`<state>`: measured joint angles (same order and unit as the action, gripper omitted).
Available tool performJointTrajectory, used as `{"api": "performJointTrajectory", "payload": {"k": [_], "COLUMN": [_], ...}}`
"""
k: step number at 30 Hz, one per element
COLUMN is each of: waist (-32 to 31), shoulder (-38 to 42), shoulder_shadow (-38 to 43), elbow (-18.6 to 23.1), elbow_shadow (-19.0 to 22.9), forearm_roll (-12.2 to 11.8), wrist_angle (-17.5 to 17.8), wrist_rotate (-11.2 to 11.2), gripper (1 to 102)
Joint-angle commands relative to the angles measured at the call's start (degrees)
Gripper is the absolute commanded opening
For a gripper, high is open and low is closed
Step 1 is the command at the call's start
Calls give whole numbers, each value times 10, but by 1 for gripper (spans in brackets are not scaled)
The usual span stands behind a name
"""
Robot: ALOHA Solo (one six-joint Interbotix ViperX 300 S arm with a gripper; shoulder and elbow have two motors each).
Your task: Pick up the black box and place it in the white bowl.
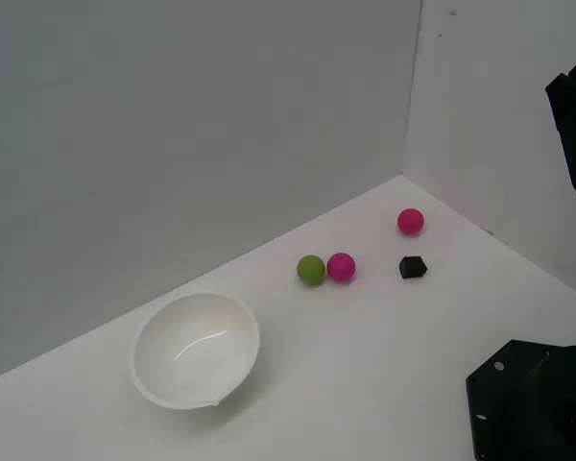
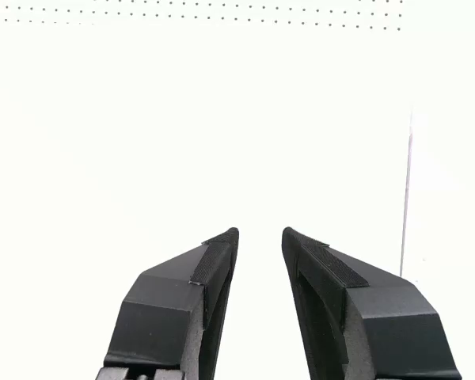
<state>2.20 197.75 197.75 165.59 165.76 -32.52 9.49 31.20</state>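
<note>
**Still apart: box on table, gripper off to the side, holding nothing**

So, exterior view: the white bowl point(image 1: 196, 350) sits lower left of the frame on the white table point(image 1: 365, 384), tilted a bit, opening facing up and toward the camera, nothing inside. The black box point(image 1: 414, 267) lies right of centre on the table, well apart from the bowl. Just to its left in the frame are a pink ball point(image 1: 341, 266) and a green ball point(image 1: 310, 270), touching or nearly touching each other, green on the bowl side. A second pink ball point(image 1: 410, 221) sits above the box in the frame, closer to the corner where the two grey-white walls meet. None of the balls touches the box.

Arm parts: a black piece at the right edge, upper right of the frame, and a black base point(image 1: 533, 403) in the lower right corner. Cannot tell from this view which part is the gripper tip.

Wrist view: the gripper point(image 2: 260, 236) fills the lower middle of the frame, two black fingers point(image 2: 214, 265) with pads, tips spread with a narrow gap between them, nothing pinched. Behind them only a bright white surface, a row of small dots along the top edge, and a thin vertical line at right. Box, bowl and balls are not visible here.
</note>
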Motion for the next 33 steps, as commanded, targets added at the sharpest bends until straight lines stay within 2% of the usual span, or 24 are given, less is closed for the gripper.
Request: {"api": "performJointTrajectory", "payload": {"k": [1, 10, 18, 33], "waist": [4, 4, 4, 4], "shoulder": [11, 11, 11, 11], "shoulder_shadow": [11, 11, 11, 11], "elbow": [7, 58, 56, 53], "elbow_shadow": [8, 60, 55, 50], "forearm_roll": [-4, -5, -5, -4], "wrist_angle": [2, 3, 25, 40], "wrist_rotate": [-1, -1, -1, 0], "gripper": [35, 35, 35, 35]}}
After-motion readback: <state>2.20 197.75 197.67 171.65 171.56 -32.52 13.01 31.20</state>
